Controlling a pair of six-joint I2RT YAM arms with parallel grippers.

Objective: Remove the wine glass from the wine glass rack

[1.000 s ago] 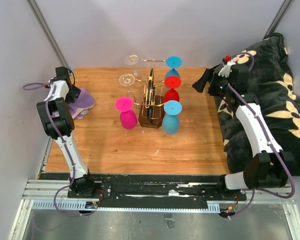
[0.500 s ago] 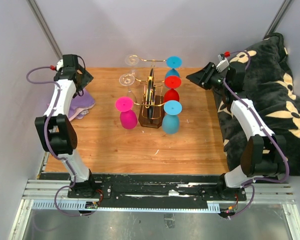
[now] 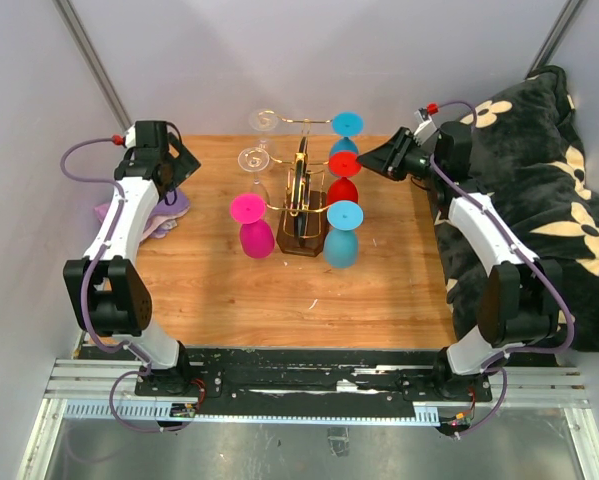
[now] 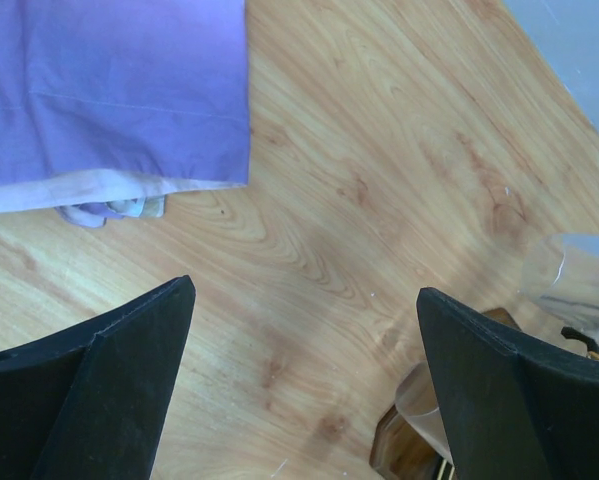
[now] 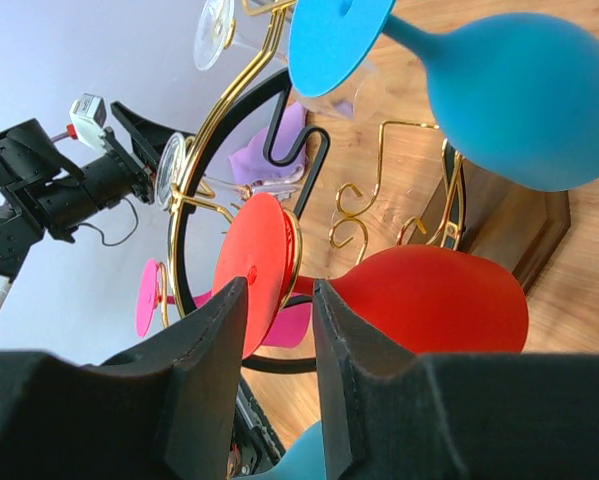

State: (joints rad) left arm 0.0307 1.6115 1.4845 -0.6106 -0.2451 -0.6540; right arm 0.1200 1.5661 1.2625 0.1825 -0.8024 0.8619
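The wine glass rack (image 3: 301,190), gold wire on a dark wooden base, stands mid-table with several wine glasses hanging upside down: clear ones (image 3: 254,158) and a pink one (image 3: 251,225) on its left, blue (image 3: 347,124), red (image 3: 343,190) and blue (image 3: 342,235) on its right. My right gripper (image 3: 371,160) points left, just right of the red glass's foot. In the right wrist view the right gripper (image 5: 279,290) has narrowed jaws with a gap; the red foot (image 5: 259,250) and bowl (image 5: 429,300) lie beyond them. My left gripper (image 3: 184,158) (image 4: 304,290) hangs wide open over bare table.
A purple cloth (image 3: 164,210) (image 4: 109,90) lies at the table's left edge under the left arm. A black flowered blanket (image 3: 539,200) is heaped along the right side. The rack's base (image 4: 409,450) and a clear glass (image 4: 569,275) show at the left wrist view's lower right.
My right gripper has swung left toward the rack's red glass and its jaws have narrowed. My left arm has stretched back and right, past the cloth.
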